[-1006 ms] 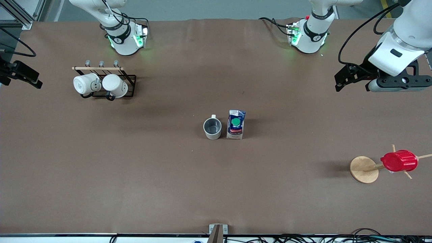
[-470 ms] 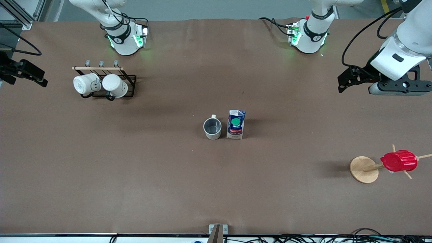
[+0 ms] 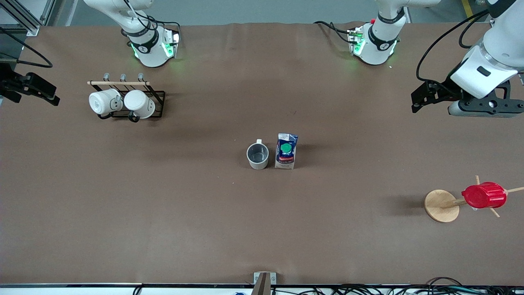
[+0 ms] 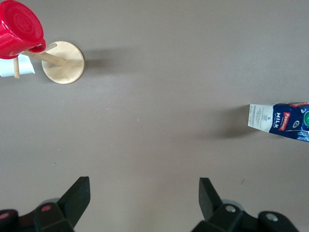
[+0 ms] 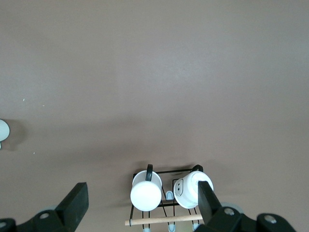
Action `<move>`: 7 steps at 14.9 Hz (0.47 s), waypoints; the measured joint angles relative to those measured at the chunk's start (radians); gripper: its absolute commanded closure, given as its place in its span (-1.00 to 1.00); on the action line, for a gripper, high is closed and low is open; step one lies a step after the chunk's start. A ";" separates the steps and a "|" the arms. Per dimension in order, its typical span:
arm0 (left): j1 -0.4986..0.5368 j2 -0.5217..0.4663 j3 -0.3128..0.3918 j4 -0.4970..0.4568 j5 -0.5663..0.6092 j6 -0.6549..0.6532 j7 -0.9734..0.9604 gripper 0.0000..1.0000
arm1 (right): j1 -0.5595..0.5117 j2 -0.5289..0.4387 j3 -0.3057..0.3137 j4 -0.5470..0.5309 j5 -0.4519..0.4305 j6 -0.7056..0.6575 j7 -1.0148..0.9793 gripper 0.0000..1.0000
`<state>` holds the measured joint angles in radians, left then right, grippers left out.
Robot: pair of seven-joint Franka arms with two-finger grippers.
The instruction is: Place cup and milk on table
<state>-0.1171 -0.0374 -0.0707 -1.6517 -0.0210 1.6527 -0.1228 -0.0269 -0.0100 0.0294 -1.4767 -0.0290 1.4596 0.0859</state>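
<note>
The cup (image 3: 258, 156), an off-white mug with a grey inside, stands upright at the middle of the brown table (image 3: 204, 213). The milk (image 3: 286, 150), a blue and white carton with a green cap, stands right beside it toward the left arm's end. My left gripper (image 3: 420, 100) is open and empty, high over the table's left-arm end. Its wrist view shows the open fingers (image 4: 79, 193) over bare table and the milk (image 4: 279, 121) farther off. My right gripper (image 3: 37, 92) is open and empty over the right-arm end. The cup's rim (image 5: 2, 130) shows at the edge of the right wrist view.
A black wire rack (image 3: 157, 100) with two white mugs (image 3: 102, 102) stands near the right arm's base; it also shows in the right wrist view (image 5: 164, 193). A red ribbed cup (image 3: 484, 195) hangs on a wooden stand (image 3: 440, 206) at the left arm's end, and also shows in the left wrist view (image 4: 18, 29).
Both grippers have drifted slightly: the left one toward its end of the table, the right one a little inward over the table. Cup and milk have not moved.
</note>
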 measured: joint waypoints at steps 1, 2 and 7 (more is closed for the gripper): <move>0.000 0.000 0.000 0.000 0.000 0.000 0.000 -0.99 | 0.000 0.000 0.000 0.000 0.000 0.005 0.000 -1.00; 0.000 0.000 0.000 0.000 0.000 0.000 0.000 -0.99 | 0.000 0.000 -0.001 0.000 0.000 0.014 0.000 -1.00; 0.000 0.001 0.001 0.000 0.000 0.000 0.000 -0.99 | 0.000 0.000 0.000 0.000 0.000 0.020 0.000 -1.00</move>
<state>-0.1169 -0.0363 -0.0701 -1.6517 -0.0211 1.6531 -0.1229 -0.0270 -0.0099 0.0289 -1.4766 -0.0290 1.4791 0.0859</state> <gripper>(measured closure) 0.004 0.000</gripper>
